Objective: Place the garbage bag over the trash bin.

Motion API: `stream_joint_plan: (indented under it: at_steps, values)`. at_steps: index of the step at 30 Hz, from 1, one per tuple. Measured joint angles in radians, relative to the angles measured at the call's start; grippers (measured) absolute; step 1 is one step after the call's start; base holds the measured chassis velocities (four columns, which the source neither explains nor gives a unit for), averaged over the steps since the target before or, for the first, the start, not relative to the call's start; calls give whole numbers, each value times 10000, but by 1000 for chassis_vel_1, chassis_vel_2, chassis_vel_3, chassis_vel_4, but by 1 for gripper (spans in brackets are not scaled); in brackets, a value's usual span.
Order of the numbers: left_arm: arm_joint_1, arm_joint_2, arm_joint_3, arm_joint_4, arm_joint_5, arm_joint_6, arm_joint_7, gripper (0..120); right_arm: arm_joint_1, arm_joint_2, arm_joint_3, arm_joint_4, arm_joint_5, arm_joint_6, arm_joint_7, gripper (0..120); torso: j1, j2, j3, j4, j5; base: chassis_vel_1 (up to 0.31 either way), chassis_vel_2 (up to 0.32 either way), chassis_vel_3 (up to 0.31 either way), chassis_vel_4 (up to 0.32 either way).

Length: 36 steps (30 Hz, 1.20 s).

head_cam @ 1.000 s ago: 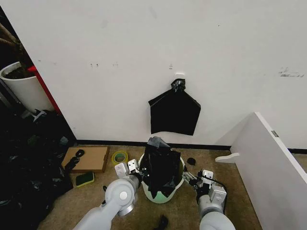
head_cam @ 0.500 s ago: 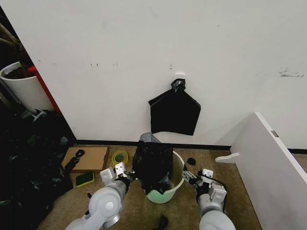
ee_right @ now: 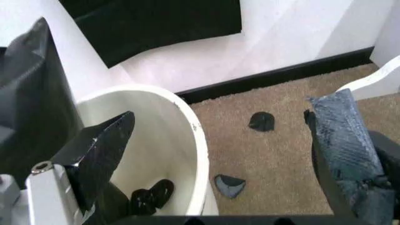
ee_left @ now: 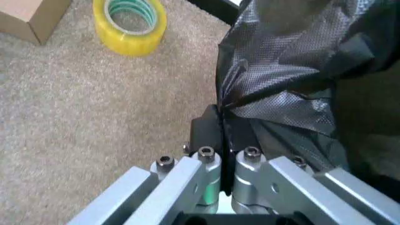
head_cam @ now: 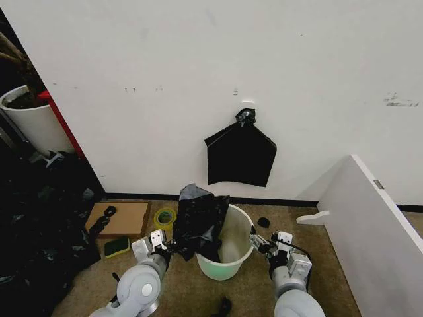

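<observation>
The left end effector [head_cam: 165, 245] sat low beside the trash bin [head_cam: 228, 254], on the bin's left, its fingers [ee_left: 216, 136] clenched on a fold of the garbage bag [head_cam: 199, 221]; the left wrist view showed the crinkled black film pinched between the two closed pads. The bag rose in a loose bunch over the bin's left rim, part of it hanging inside, while the right half of the white rim stood bare. The right end effector [head_cam: 259, 244] waited just beside the bin's right edge with its fingers spread and nothing between them; in its own wrist view one finger [ee_right: 100, 154] reached over the bin's mouth and the other [ee_right: 344, 136] stood outside above the carpet. The bin stood on the floor near the wall, below a flat black bag [head_cam: 240, 155] hung from a hook, with a yellow tape roll [head_cam: 164, 216] close by. The step in hand looked like pulling the whole bunched bag to the left. The next move would likely call for the right end effector to catch the opposite edge of the film, so the opening could be stretched across and down over the whole rim.
</observation>
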<state>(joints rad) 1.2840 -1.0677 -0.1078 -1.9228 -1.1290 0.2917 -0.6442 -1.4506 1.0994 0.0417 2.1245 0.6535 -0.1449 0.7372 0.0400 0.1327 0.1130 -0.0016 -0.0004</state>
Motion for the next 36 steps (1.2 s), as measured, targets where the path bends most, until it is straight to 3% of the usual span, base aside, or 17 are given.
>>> stream_joint_plan:
  at_steps: [7,19,21,28,33,36]
  values:
    - [-52,-74,70,198,153,-18,162,3,-42,-12,7,8,-24,3,-7,100,0,0,0,-1,0,0,0,0,0]
    - [1174,522,-238,-1584,851,104,-241,51,32,22,-94,-40,-86,37,-88,100,0,0,0,1,0,0,0,0,0]
    - [1339,609,-266,-1786,908,114,-279,54,48,24,-104,-42,-87,38,-94,100,-1,0,-1,0,-2,0,0,0,0]
    - [2242,1224,-325,-3440,1191,225,-573,83,71,58,-119,-116,-102,46,-117,100,-1,0,-1,1,0,0,0,0,0]
    - [2166,1529,-255,-4095,1238,378,-717,98,60,76,-121,-118,-122,60,-123,100,-2,0,-1,1,-1,0,0,0,0]
    - [1886,1769,-86,-4289,1210,527,-603,100,56,77,-119,-116,-127,64,-123,100,-2,0,-1,1,1,0,0,0,0]
